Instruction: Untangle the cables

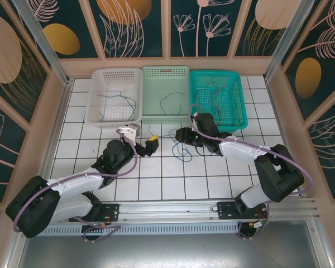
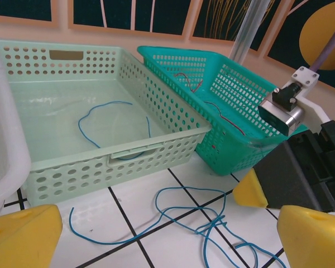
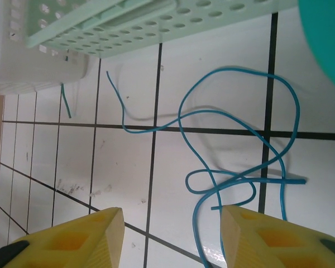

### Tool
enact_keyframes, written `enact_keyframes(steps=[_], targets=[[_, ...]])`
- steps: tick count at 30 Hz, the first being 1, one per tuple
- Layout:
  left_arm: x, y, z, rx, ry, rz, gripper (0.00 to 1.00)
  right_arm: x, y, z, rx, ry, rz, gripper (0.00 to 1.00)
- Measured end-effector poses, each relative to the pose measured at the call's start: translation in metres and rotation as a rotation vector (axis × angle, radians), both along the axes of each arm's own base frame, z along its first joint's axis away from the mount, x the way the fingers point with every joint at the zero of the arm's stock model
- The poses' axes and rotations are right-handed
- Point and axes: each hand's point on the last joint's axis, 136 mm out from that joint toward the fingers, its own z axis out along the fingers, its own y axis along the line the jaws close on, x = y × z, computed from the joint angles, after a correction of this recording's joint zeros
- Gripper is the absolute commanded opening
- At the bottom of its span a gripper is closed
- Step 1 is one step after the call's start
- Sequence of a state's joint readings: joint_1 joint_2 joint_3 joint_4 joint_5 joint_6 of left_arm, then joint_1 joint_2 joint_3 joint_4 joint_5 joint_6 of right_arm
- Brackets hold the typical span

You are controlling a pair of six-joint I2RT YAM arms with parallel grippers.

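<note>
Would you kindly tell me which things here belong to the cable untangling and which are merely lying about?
Belonging to the job:
blue cables tangled on the tiles; blue cable in the pale green basket; red cables in the teal basket; thin cables in the white basket.

Merely there:
lilac arm cable; mounting rail; patterned wall panels.

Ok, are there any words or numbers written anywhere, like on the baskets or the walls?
No words, numbers or brand names can be read anywhere.
white basket: plain plastic, no label.
pale green basket: plain plastic, no label.
teal basket: plain plastic, no label.
wall panels: only drawn leaves and flowers, no letters.
silver camera block on the other arm: no marking that can be made out.
</note>
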State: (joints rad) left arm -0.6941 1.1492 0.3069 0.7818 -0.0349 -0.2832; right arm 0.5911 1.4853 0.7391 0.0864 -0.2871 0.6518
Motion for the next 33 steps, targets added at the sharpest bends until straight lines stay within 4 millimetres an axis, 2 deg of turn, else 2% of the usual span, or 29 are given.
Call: enact_keyframes(steps=[6,11,26,30,33], targets=[[0.000,0.000,0.000,0.000,0.000,0.000,0.99,-0.003,0.002,-0.004,0.003,0.024,-0.009,0.50],[0.000,0.000,0.000,0.000,0.000,0.000,0.99,-0.003,0.003,-0.021,-0.016,0.060,-0.015,0.49],[0.000,0.000,0.000,0.001,0.000,0.000,0.99,0.021,0.012,-0.024,-0.026,-0.003,-0.080,0.48],[0.000,0.000,0.000,0.001,0.000,0.000,0.99,0.030,0.019,-0.026,-0.045,-0.013,-0.091,0.43],[0.000,0.000,0.000,0.001,0.000,0.000,0.99,0.035,0.024,-0.027,-0.067,-0.018,-0.096,0.34]])
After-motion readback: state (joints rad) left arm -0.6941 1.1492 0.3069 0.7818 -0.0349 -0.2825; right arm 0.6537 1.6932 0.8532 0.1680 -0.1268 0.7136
